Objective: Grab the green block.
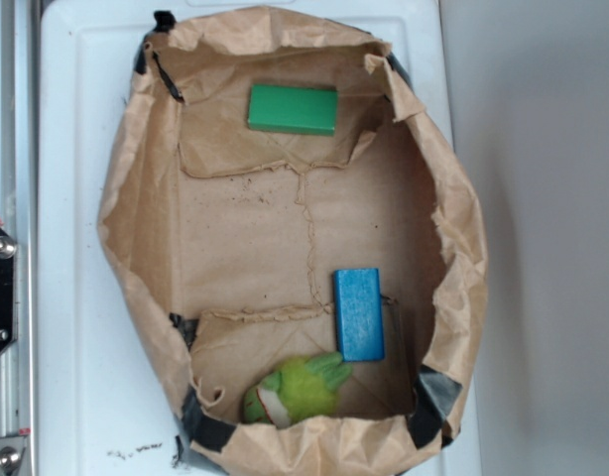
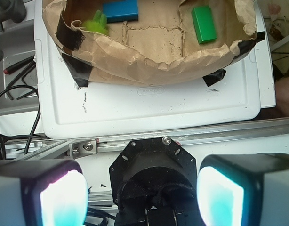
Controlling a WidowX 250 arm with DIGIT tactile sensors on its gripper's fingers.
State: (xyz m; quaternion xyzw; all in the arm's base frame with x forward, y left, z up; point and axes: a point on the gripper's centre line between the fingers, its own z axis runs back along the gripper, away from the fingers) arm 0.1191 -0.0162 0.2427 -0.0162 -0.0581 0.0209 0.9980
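The green block [image 1: 293,109] lies flat at the far end of a brown paper bag tray [image 1: 136,228], untouched. In the wrist view the green block [image 2: 204,24] shows at the top right inside the bag [image 2: 149,66]. My gripper [image 2: 141,195] is open, its two glowing pads [image 2: 62,200] wide apart with nothing between them. It hangs over the robot's black base, well short of the bag and far from the block. The gripper does not show in the exterior view.
A blue block [image 1: 359,313] lies at the bag's right side, and a lime-green plush toy [image 1: 297,389] sits by its near wall. The bag rests on a white board [image 2: 149,106]. Cables [image 2: 12,99] and a metal rail [image 2: 182,139] lie near the base.
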